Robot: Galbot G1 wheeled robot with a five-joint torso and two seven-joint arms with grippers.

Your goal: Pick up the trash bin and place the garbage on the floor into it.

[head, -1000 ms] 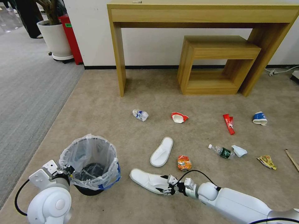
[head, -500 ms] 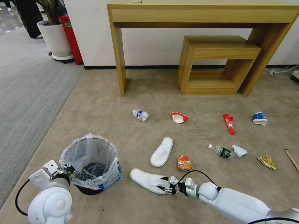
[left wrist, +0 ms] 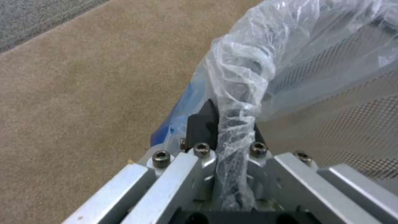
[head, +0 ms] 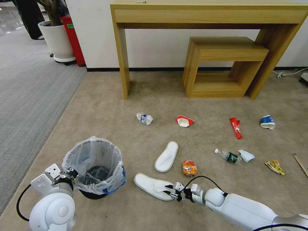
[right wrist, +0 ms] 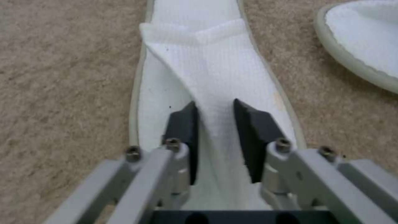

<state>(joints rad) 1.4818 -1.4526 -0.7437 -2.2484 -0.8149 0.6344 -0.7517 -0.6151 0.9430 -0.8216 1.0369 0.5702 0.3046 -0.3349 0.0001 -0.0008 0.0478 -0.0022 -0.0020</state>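
Left gripper (head: 71, 175) clamped on the rim of the trash bin (head: 93, 166), crinkly liner bag (left wrist: 244, 93) pinched between the pads in the left wrist view, presumably so the bin could be carried to each bit of litter. Bin held low at the robot's left, over the beige floor (head: 106, 106), mouth up and open, ready to take a drop; translucent white bag, dark mesh inside, blue showing through at the side. Right gripper (head: 171, 192) down on the near white slipper (head: 150, 185), black pads (right wrist: 184, 130) either side of the raised strap and squeezing it, though not fully together; strap likely picked as the one part standing proud of the flat sole. Second slipper (head: 166, 156) just beyond, orange wrapper (head: 190, 168) beside it. Farther out, well apart: crumpled wrapper (head: 144, 118), red-white cup (head: 184, 121), red wrapper (head: 236, 127), blue-white cup (head: 267, 122), small bottle (head: 228, 156), tissue (head: 246, 155), yellow wrapper (head: 275, 166). Nothing visibly in the bin, by the look of it.
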